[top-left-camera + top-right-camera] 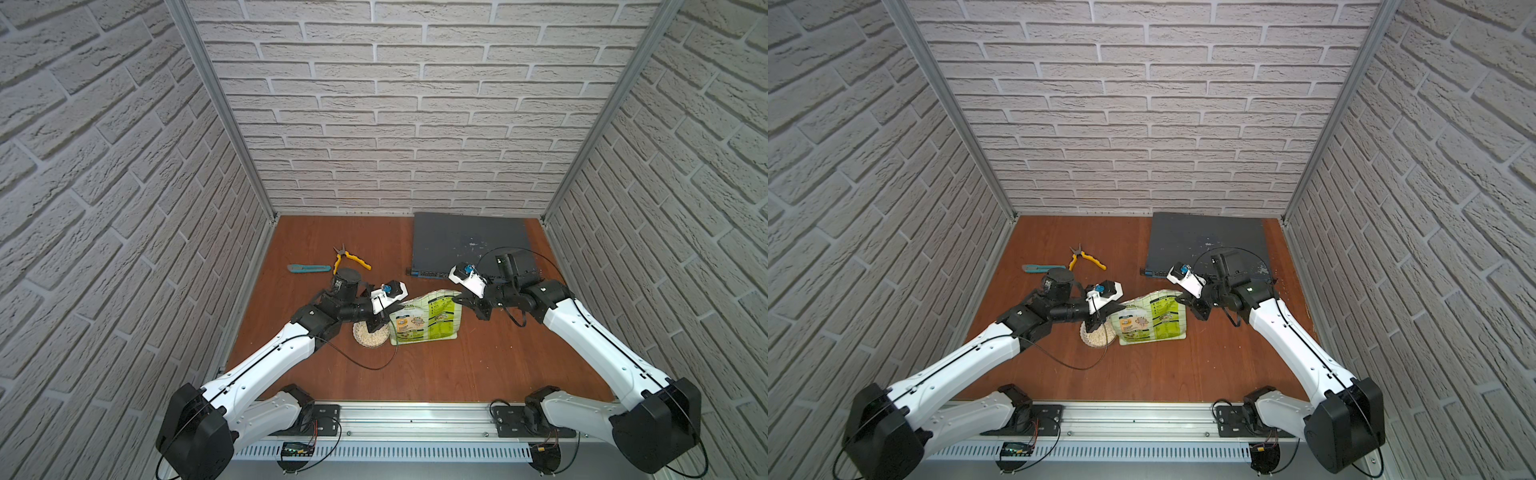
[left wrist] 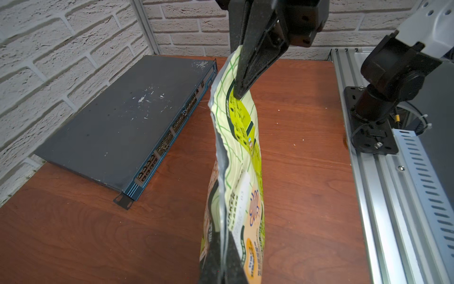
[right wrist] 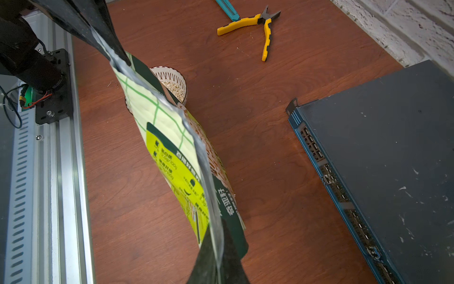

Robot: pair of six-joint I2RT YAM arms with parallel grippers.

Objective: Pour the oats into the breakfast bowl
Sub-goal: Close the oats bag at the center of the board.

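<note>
- The pouch, pale and dark green with a yellow panel, sits just below the centre in both top views. Its broad printed face is turned to the front, and it stretches between the left tool and the right tool, each pinching one end.
- The bowl is small and white with a dark lattice. It stands upright on the bench, just left of the pouch.
- The oats are pale beige flakes lying inside the bowl.

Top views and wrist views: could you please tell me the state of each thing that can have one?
pouch: upright, held at both ends of its top edge.
left gripper: shut on the pouch.
right gripper: shut on the pouch.
breakfast bowl: upright on the table, oats inside.
pliers: lying flat, handles spread.
</note>
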